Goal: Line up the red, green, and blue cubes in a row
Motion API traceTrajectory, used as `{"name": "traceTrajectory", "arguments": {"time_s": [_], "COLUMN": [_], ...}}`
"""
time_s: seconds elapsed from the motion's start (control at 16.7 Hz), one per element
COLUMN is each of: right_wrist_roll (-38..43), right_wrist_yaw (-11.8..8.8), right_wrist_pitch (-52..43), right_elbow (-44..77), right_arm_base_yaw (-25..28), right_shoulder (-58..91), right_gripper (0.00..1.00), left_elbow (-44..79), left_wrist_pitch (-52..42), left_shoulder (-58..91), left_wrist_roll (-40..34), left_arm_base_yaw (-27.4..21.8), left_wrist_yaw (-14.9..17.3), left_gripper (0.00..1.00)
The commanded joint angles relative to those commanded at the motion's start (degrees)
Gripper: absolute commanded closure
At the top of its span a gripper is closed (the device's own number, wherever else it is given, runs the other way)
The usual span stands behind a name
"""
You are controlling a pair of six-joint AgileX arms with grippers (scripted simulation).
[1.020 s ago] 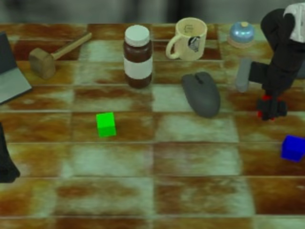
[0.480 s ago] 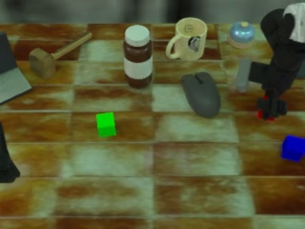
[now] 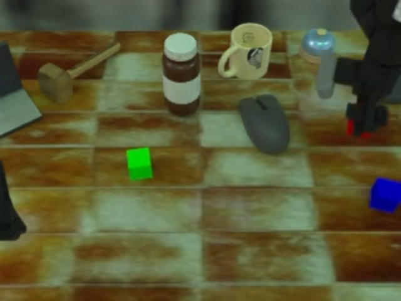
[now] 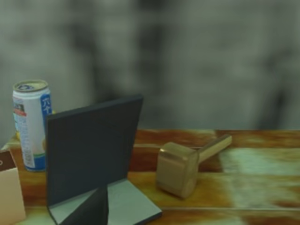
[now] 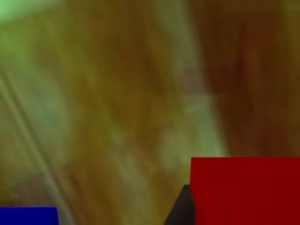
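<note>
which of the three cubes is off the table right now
The red cube, held in the right tool near the table's right edge. The green cube and blue cube both sit free on the table.

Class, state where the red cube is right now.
In the top view the red cube is at the table's far right, held in the right hand, right of the mouse and above the blue cube.
</note>
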Motion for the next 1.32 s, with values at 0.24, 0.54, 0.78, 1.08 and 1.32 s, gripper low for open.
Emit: {"name": "traceTrajectory", "arguments": {"time_s": [0.24,0.54,0.78,1.08,1.32], "right_wrist_roll": [0.0,1.2,6.9,17.3,24.4], "right_wrist_yaw": [0.0,0.0,0.1,0.1,0.3], "right_wrist_pitch": [-2.0,-2.5,-5.3,-9.9,-12.6], "right_elbow": [1.6,2.8,7.9,15.8,20.8], "right_arm_base_yaw": [0.1,1.9,12.1,29.7,41.5], "right_shoulder": [-1.0,-0.2,2.3,6.0,7.7], "right_gripper": [1.0,1.0,1.0,1.0,1.0], "left_elbow": [0.0,0.0,0.0,0.0,0.0], "left_wrist_pitch": [0.0,0.0,0.0,0.0,0.0], "left_shoulder": [0.0,0.0,0.0,0.0,0.0], "left_wrist_roll": [0.0,0.0,0.0,0.0,0.0], "left_arm_base_yaw": [0.0,0.0,0.0,0.0,0.0], "left_wrist_yaw": [0.0,0.0,0.0,0.0,0.0], "left_gripper": [0.0,0.0,0.0,0.0,0.0]}}
